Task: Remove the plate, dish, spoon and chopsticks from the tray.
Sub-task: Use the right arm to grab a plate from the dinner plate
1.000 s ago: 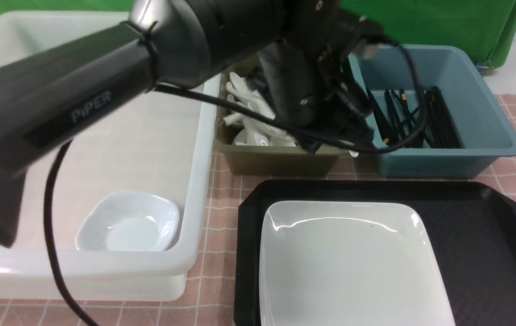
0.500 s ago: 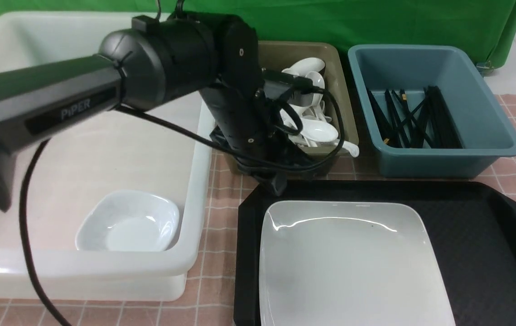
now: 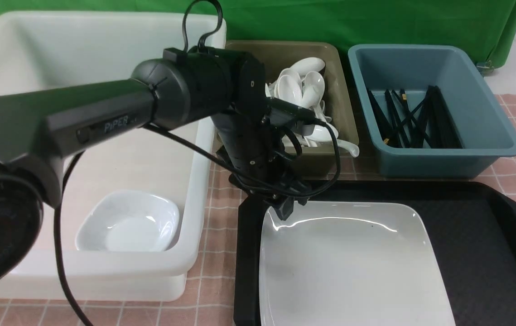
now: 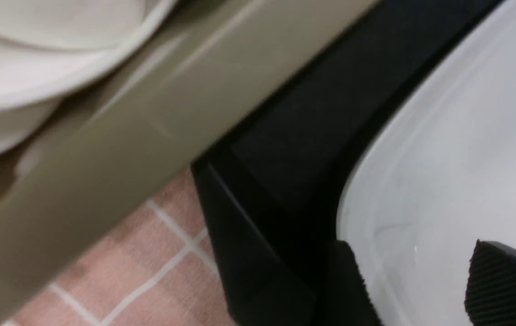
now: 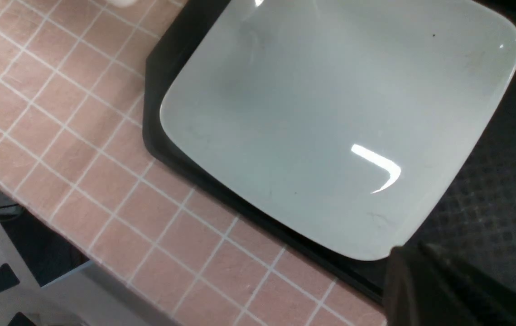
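Progress check: dish [image 3: 128, 222] sits in the white tub [image 3: 201, 172], off the tray [image 3: 479, 235]. No spoon or sticks are visible on the tray. White spoons [image 3: 303, 86] are heaped in the olive bin [image 3: 346, 113], and I cannot pick out the task's own among them. Black chopsticks [image 3: 414, 120] lie in the blue bin [image 3: 489, 127]. The plate [image 3: 353, 267] is still on the tray, filling its left part; judged the last item to clear. Left arm reaches in from the left across the tub's right wall, its wrist bent steeply down, and the left gripper [image 3: 285, 209] points at the plate's far-left corner. In the wrist view the jaws stand apart and straddle the rim, with the ribbed pad [image 4: 507, 285] over the plate's inside and the other finger outside over the tray. Nothing is clamped yet, so this reads as lining up for a rim pinch. Right gripper [image 5: 409, 271] hangs high near the plate's near-right corner, fingers together and empty
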